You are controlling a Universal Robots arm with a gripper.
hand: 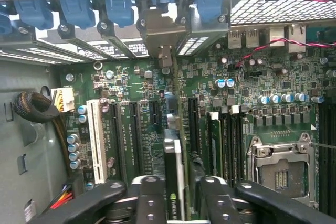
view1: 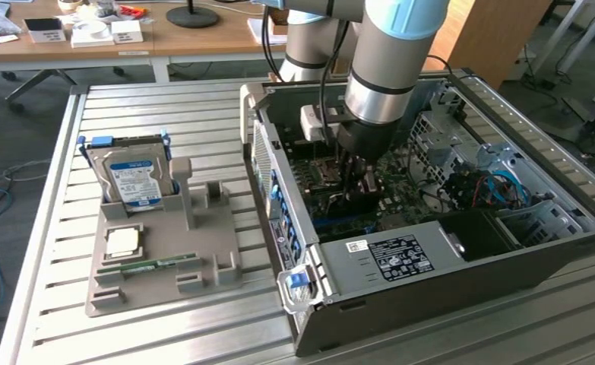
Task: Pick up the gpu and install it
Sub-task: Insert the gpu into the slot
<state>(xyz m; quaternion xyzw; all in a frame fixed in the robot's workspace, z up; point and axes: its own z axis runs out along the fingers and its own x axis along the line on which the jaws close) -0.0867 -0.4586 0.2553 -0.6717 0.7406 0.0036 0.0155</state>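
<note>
The gpu [hand: 174, 174] stands edge-on over the green motherboard [hand: 131, 85], running along a black expansion slot. Its metal bracket [hand: 164, 40] reaches the rear slot openings of the case. My gripper [hand: 184, 200] straddles the card's near end. One black finger [hand: 152, 198] lies close against the card, and the other finger [hand: 215, 198] stands a small gap away, so the jaws are open around it. In the exterior view my gripper [view1: 361, 182] hangs straight down from the arm, deep inside the open computer case [view1: 429, 304].
Blue slot latches [hand: 121, 6] line the case's rear wall. A white slot [hand: 96, 135], memory sticks [hand: 212, 140] and the bare CPU socket [hand: 281, 171] flank the card. Outside the case, a grey tray [view1: 216, 251] holds a hard drive [view1: 130, 179], a CPU [view1: 123, 242] and a RAM stick [view1: 160, 265].
</note>
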